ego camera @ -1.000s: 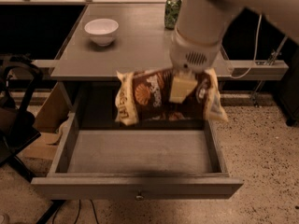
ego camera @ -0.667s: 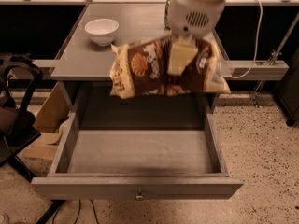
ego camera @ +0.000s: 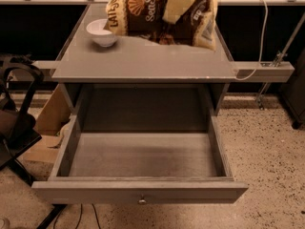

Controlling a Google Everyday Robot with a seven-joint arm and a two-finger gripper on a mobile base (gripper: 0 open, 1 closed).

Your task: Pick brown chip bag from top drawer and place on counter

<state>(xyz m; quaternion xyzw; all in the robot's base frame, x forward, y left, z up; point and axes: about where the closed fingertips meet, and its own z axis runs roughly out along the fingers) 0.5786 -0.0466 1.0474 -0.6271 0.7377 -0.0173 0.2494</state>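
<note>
One hand [ego camera: 174, 7] at top edge clamps brown chip bag [ego camera: 143, 11] above counter [ego camera: 143, 61].

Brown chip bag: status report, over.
Pincer at top of view, shut on brown chip bag. Bag over counter, not released. White bowl close beside it; top drawer open below.

The bag [ego camera: 145, 20], pinched by the gripper [ego camera: 174, 7] at the picture's top, reads "Sea Sal…" just left of the jaws. "LATE J…" runs along its edge farther left.
</note>
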